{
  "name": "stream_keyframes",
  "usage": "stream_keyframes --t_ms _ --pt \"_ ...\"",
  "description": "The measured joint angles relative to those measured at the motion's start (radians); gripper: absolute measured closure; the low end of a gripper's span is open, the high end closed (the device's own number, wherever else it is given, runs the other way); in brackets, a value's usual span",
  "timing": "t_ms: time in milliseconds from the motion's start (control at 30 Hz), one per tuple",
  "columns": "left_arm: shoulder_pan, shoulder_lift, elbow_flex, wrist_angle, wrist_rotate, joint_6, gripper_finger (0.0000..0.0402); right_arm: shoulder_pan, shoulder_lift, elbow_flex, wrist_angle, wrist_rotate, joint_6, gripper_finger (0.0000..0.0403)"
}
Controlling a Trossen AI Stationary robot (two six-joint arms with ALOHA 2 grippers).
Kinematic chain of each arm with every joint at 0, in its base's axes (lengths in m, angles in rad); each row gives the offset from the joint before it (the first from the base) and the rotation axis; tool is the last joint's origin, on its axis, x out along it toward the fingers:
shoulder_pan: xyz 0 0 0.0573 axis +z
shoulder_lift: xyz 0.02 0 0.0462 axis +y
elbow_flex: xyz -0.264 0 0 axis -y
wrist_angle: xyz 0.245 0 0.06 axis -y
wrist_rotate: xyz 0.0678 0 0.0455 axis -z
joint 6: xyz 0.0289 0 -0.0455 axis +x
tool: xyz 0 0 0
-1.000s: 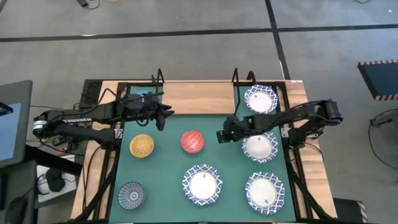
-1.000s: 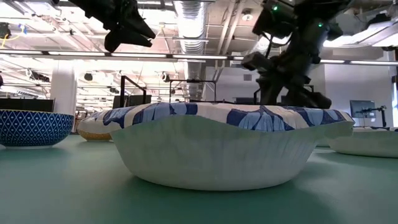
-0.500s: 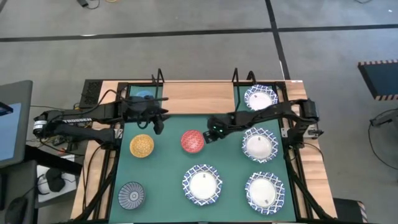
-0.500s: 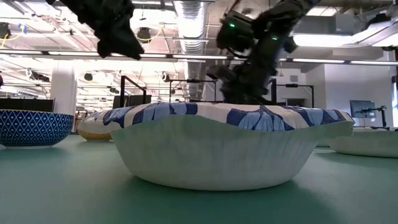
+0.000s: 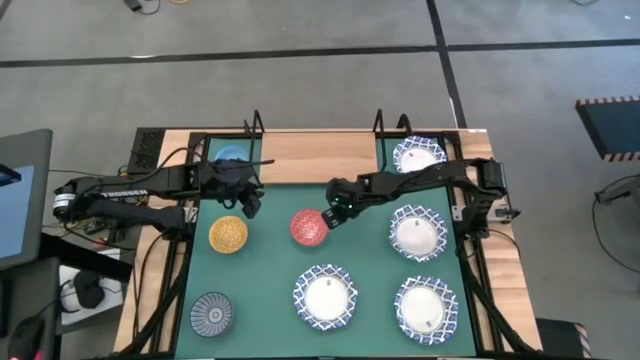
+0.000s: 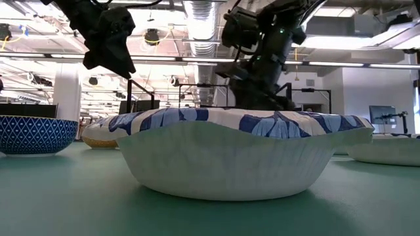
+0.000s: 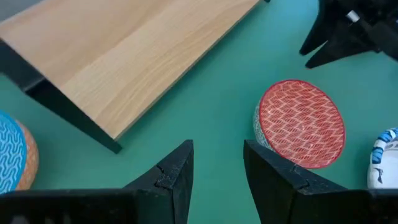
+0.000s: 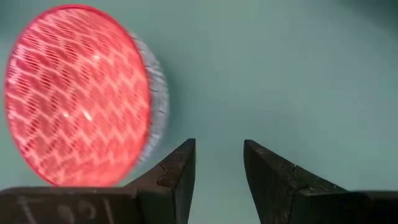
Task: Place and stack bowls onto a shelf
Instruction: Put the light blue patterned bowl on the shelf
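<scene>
The red bowl [image 5: 308, 227] [image 8: 74, 93] rests on its base on the green mat [image 5: 270, 265]. My right gripper [image 5: 335, 212] [image 8: 217, 165] hangs open right beside the bowl's right rim, without touching it. Over the mat between the yellow bowl [image 5: 228, 233] and the shelf's wooden board [image 5: 315, 155], my left gripper [image 5: 250, 200] [image 7: 217, 171] is open and faces the red bowl [image 7: 301, 121]. A light blue bowl [image 5: 230, 155] sits off the board's left end. A white blue-rimmed bowl [image 5: 418, 158] sits off its right end.
Three more white blue-rimmed bowls [image 5: 417, 232] [image 5: 325, 297] [image 5: 426, 308] and the dark-blue striped bowl [image 5: 212, 313] stand on the mat. The nearest white bowl [image 6: 243, 154] fills the low view. Black wire posts [image 5: 255, 122] [image 5: 380, 122] rise at the board's far corners.
My right gripper has swung from above the right-hand white bowl toward the table's left and is now beside the red bowl. My left gripper has drifted a little toward the near edge. No bowl has moved.
</scene>
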Motion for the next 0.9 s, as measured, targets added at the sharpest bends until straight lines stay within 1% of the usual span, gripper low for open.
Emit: stream_keyframes --t_ms 100,267,433,500,633,767,900 --pt "0.0 0.0 0.0 0.002 -0.017 -0.006 0.0277 -0.002 -0.021 0.0 -0.073 0.007 -0.011 0.0241" --pt "0.0 0.0 0.0 0.002 -0.053 -0.007 0.0277 0.001 -0.034 0.0 -0.081 0.003 -0.036 0.0241" --pt "0.0 0.0 0.0 0.003 -0.057 -0.058 0.0277 0.007 -0.034 0.0 -0.085 -0.006 -0.054 0.0241" --pt "0.0 0.004 0.0 0.009 -0.048 -0.078 0.0277 0.006 -0.043 0.0 -0.093 -0.032 -0.061 0.0241" --pt "-0.015 0.05 -0.001 0.029 -0.026 -0.074 0.0277 0.002 -0.111 0.001 -0.102 -0.035 -0.098 0.0241" --pt "-0.041 0.129 -0.001 0.087 -0.025 -0.079 0.0277 -0.023 -0.166 0.0 -0.135 -0.022 -0.15 0.0241" --pt "-0.069 0.216 -0.001 0.18 -0.025 -0.108 0.0277 -0.06 -0.217 0.0 -0.218 -0.007 -0.167 0.0241"
